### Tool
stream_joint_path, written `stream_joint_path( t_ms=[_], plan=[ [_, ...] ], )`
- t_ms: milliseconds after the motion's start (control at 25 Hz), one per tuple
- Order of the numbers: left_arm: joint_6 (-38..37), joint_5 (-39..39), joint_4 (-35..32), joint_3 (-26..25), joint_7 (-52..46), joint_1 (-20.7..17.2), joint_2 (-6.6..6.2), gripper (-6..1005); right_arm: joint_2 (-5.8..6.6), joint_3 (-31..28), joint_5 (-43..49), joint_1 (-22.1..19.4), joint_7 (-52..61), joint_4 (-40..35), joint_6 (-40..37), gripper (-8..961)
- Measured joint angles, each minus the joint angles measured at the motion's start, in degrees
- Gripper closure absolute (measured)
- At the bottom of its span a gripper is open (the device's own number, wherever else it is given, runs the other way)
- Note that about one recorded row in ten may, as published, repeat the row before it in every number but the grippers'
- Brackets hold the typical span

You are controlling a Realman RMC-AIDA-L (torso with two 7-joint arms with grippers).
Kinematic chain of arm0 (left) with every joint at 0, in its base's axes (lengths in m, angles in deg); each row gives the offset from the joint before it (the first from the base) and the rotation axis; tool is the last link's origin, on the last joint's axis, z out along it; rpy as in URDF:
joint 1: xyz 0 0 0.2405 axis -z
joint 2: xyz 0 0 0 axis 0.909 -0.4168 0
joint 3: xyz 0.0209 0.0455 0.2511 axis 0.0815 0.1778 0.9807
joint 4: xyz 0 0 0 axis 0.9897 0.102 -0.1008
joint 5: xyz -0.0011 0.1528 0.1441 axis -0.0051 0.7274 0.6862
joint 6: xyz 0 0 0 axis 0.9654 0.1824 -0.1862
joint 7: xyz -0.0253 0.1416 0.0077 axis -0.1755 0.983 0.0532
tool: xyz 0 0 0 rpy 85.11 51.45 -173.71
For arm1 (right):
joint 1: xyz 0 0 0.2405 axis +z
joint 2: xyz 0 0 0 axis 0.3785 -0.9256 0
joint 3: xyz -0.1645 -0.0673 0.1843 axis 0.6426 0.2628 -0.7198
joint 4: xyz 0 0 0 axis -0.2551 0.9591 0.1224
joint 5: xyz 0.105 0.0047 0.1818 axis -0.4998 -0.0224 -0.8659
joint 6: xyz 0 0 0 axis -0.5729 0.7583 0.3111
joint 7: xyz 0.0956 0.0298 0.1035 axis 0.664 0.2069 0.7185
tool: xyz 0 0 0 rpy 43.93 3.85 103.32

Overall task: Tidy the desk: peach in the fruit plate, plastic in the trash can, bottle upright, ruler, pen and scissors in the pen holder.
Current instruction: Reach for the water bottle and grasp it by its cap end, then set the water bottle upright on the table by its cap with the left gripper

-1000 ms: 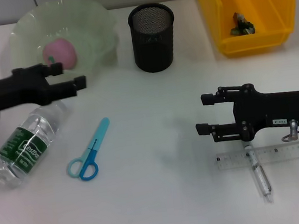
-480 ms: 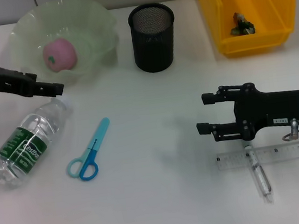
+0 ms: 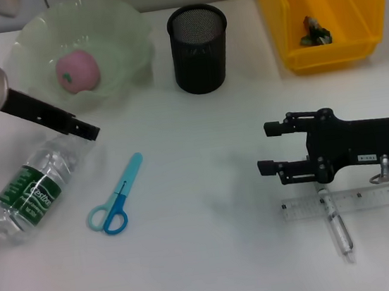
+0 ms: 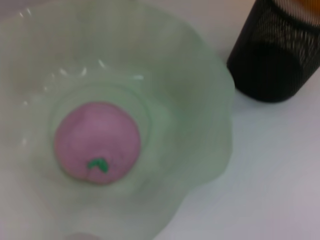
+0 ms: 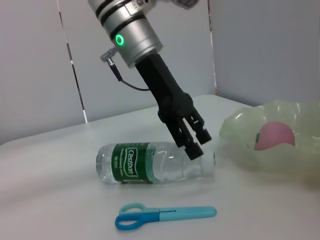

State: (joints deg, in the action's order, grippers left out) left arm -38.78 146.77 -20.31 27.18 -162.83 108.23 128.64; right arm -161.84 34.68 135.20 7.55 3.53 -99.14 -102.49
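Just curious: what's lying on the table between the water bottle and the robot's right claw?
The blue scissors lie between the bottle and the right claw, seen in the head view.

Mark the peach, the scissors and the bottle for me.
peach (image 3: 77,70): head view, middle of the pink fruit in the plate.
scissors (image 3: 118,197): head view, where handles meet the capped blades.
bottle (image 5: 129,161): right wrist view, on the green label.

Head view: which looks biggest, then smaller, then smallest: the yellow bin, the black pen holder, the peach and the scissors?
1. Yellow bin, clearly the largest.
2. Black mesh pen holder.
3. Blue scissors and pink peach: hard to rank. The scissors look longer but thin, the peach rounder and fuller.
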Motion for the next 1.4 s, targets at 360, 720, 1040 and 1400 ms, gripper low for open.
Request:
stream_joint_path(
  t_ms=[360,720,1040,1400],
  plan=[
    [4.45,2.49,5.81,0.24,-0.54,1.85,0.61,169,0.13,-0.01,0.00,-0.17,0.00,0.00,-0.09,227],
    [7.31,4.00,8.13,0.91,-0.32,2.09,0.85,209,0.11,-0.01,-0.01,-0.08,0.01,0.00,-0.05,227],
    [7.73,4.12,8.45,1.41,-0.17,2.15,0.85,323,0.10,-0.01,-0.01,0.05,0.07,-0.01,-0.07,227],
    [1.63,-1.21,1.45,-2.23,3.62,0.42,0.69,524,0.10,-0.17,-0.01,-0.04,0.33,-0.19,-0.09,227]
  ],
)
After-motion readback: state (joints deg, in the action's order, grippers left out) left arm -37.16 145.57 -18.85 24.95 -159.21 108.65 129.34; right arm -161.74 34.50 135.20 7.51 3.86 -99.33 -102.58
